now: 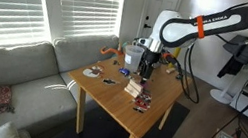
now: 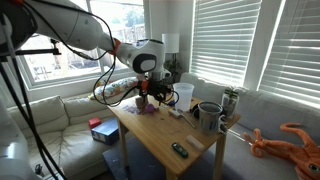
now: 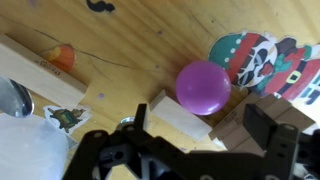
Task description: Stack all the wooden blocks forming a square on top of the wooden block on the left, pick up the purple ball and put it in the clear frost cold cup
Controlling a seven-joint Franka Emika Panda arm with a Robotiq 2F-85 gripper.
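Observation:
In the wrist view the purple ball (image 3: 204, 85) rests against a pale wooden block (image 3: 180, 120), with a darker wooden block (image 3: 238, 118) beside it and a long pale block (image 3: 40, 70) at the left. My gripper (image 3: 205, 128) is open, its two dark fingers straddling the blocks just below the ball, touching nothing. The frosted cup (image 3: 28, 148) shows as a whitish blur at the lower left. In both exterior views the gripper (image 1: 143, 64) (image 2: 148, 92) hangs low over the table, by the blocks (image 1: 136, 86). The frosted cup (image 2: 184, 95) stands just behind.
The wooden table (image 1: 123, 104) carries small clutter: a Christmas-patterned item (image 3: 265, 62), a grey mug (image 2: 207, 116), a dark flat item (image 2: 178, 150). A grey couch (image 1: 12, 71) flanks the table. An orange octopus toy (image 2: 290, 140) lies on the couch.

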